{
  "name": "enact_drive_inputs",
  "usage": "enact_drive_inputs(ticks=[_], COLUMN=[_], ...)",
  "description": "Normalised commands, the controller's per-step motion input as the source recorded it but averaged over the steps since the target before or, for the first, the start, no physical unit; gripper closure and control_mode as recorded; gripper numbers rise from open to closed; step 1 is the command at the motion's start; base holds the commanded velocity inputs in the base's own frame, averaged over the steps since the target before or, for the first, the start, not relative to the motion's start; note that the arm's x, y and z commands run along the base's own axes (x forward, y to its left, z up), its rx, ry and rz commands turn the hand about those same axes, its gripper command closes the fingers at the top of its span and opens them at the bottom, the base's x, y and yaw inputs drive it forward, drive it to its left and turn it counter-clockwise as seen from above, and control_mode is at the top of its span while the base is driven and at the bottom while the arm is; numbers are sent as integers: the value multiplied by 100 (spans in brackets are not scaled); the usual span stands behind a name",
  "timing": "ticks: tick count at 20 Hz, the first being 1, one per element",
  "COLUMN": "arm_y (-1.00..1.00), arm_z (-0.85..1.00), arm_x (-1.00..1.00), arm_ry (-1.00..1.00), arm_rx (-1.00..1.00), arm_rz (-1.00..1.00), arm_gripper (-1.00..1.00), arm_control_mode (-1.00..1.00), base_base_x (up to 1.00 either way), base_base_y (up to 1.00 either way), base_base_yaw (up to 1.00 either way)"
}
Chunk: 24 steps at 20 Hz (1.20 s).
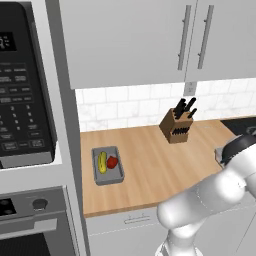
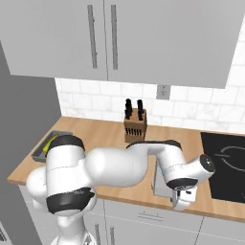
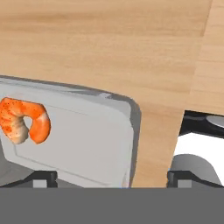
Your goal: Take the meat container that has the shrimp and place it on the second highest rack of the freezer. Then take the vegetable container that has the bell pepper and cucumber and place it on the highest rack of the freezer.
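Straddling meat container (image 3: 87,140), gripper (image 3: 111,177) spread

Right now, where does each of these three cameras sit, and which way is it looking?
Left base view: behind the arm's left, facing the counter, vegetable container, knife block; white arm lower right.
Right base view: behind the arm's right, facing the same counter; arm from lower left reaches the end effector.
Hand view: on the hand, looking down at the shrimp in the meat container; finger tips at bottom.
Both base views share knife block and vegetable container.
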Motion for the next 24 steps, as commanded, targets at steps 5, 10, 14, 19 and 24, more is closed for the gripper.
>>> enact_drive_inputs(ticks=[5, 10, 14, 19, 24], arm_y=[33, 24, 42, 77, 61], arm_z=[-60, -63, -68, -46, -18], arm_x=[8, 2, 2, 0, -9], arm_ry=[3, 4, 7, 2, 0], arm_rx=[-9, -8, -12, -11, -1], arm_rz=[0, 0, 0, 0, 0], arm_gripper=[-100, -100, 100, 100, 100], arm_control_mode=[-100, -100, -100, -100, -100], base_base_x=[0, 0, 0, 0, 0], base_base_y=[0, 0, 0, 0, 0], base_base_yaw=[0, 0, 0, 0, 0])
